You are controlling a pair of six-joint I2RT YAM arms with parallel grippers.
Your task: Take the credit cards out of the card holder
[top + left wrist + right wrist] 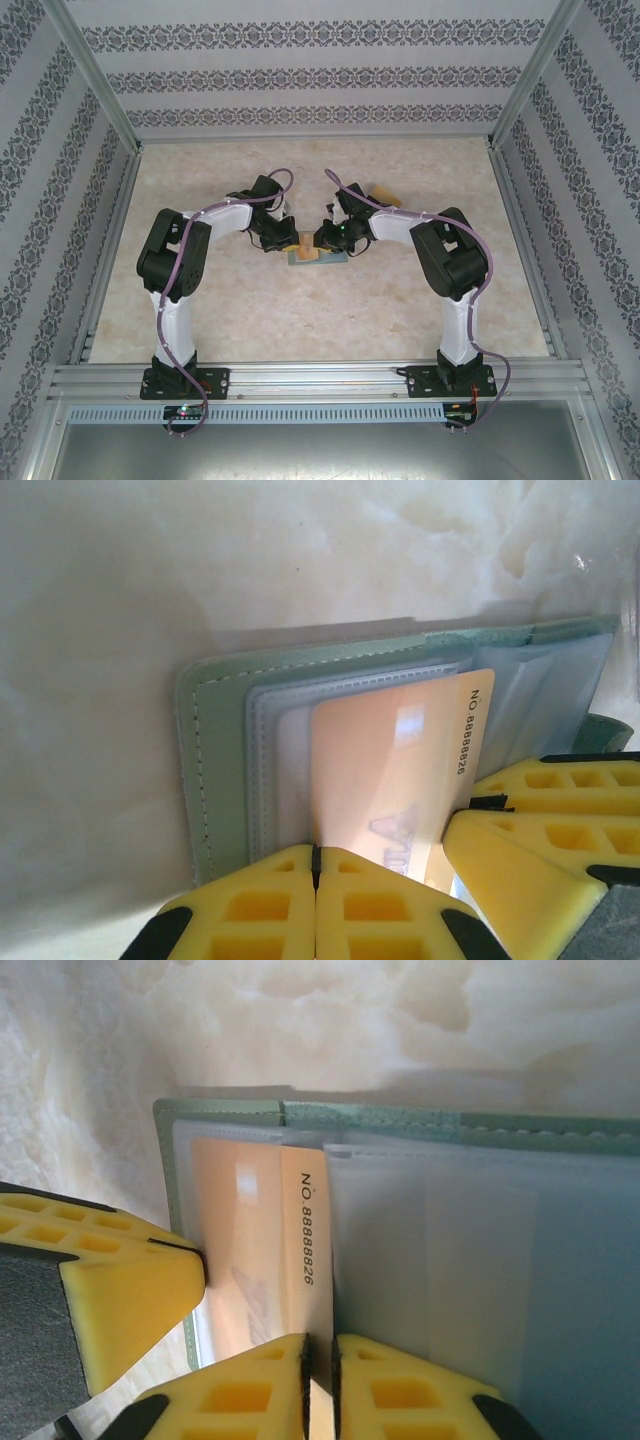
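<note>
The card holder (215, 770) lies open on the tabletop (250, 310), with the orange card (250, 1250) partly sleeved. The right pincer (320, 1380) is closing on that card. The left pincer (316, 900), pressed together at the holder's edge, may slip, so the holder drags along.

The orange card (385, 770) is part-hidden behind the left pincer (316, 865) — the card holder (560, 1130) cut off rightward.

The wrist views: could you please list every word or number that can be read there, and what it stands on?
"NO. 88888826": black, along one edge of the tan-orange card.
Faint grey mark on that card: partly hidden, unreadable.
The card holder: no text.
</note>
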